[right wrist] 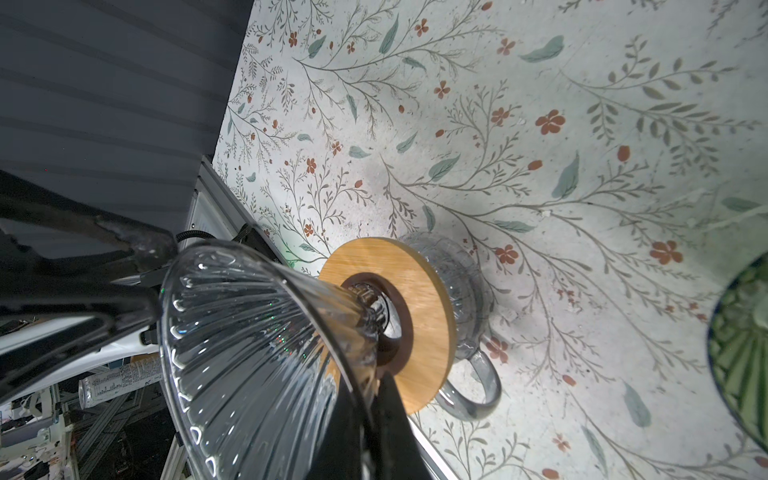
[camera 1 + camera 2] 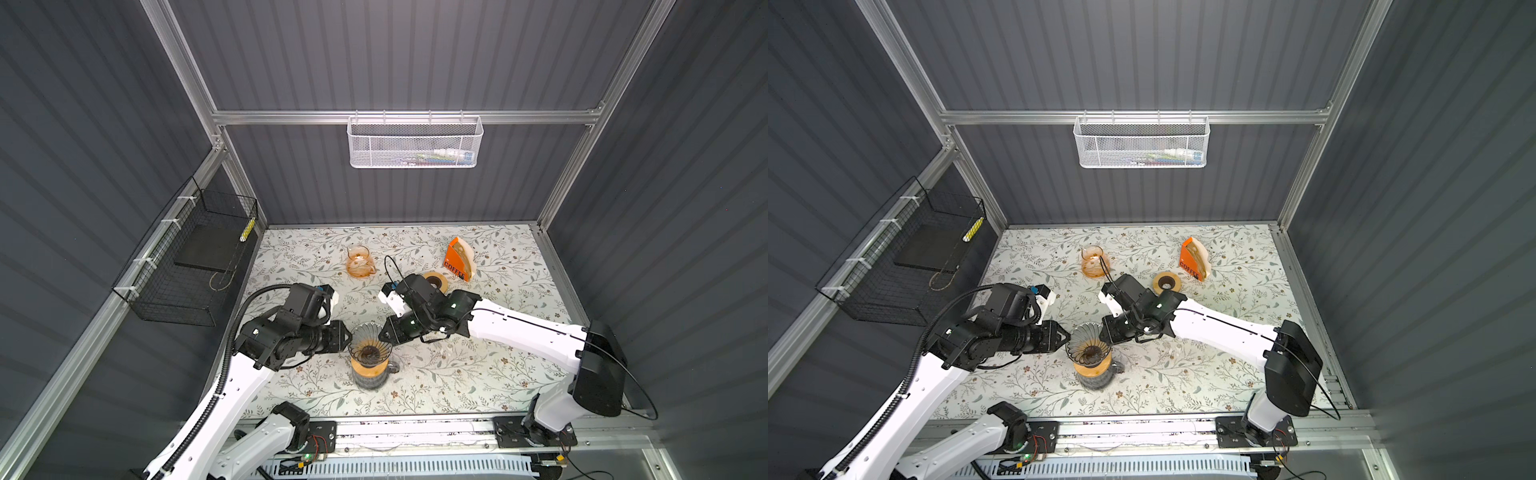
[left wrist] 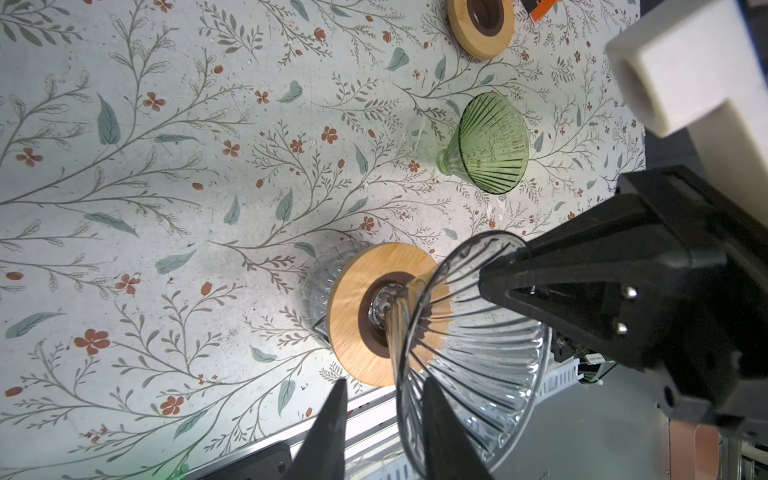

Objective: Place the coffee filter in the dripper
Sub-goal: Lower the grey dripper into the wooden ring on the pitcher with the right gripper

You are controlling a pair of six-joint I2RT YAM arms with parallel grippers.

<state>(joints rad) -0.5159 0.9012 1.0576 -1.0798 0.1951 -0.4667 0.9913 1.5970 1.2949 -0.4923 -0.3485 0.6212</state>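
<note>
Coffee filters (image 2: 464, 252), pale paper, stand stacked in an orange cardboard holder printed COFFEE (image 2: 454, 268), well beyond the right gripper's wrist. None is in hand and none is in the cone. Target: clear ribbed glass cone dripper (image 2: 370, 347), empty and upright, seated through a round wooden collar (image 3: 353, 291) on a clear glass server with a handle (image 1: 478, 374). It sits directly between the two end effectors. Right gripper (image 2: 385, 329): jaws closed, pinched on the dripper's rim on its own side, as far as the wrist view shows. Left gripper (image 2: 347, 337): jaws apart with a narrow gap, straddling the opposite rim; one finger looks close against the glass, the other clear of it. Judgement: both arms are on the dripper to steady or square it on the collar, since a top-heavy cone on a loose ring could tip when paper is pushed in. Filter pick-up is not yet begun. Just past the right gripper are a green ribbed glass dripper (image 3: 488, 143) standing upright and a spare wooden ring (image 2: 434, 282). Beyond the gap between the grippers stands an amber glass carafe (image 2: 359, 261). Surface: floral-print table cover (image 2: 498, 374), flat and scuffed. Enclosure: dark grey ribbed walls, an aluminium frame, a white mesh basket (image 2: 415, 143) on the back rail and a black wire basket (image 2: 187, 266) on the wall beside the left arm.
</note>
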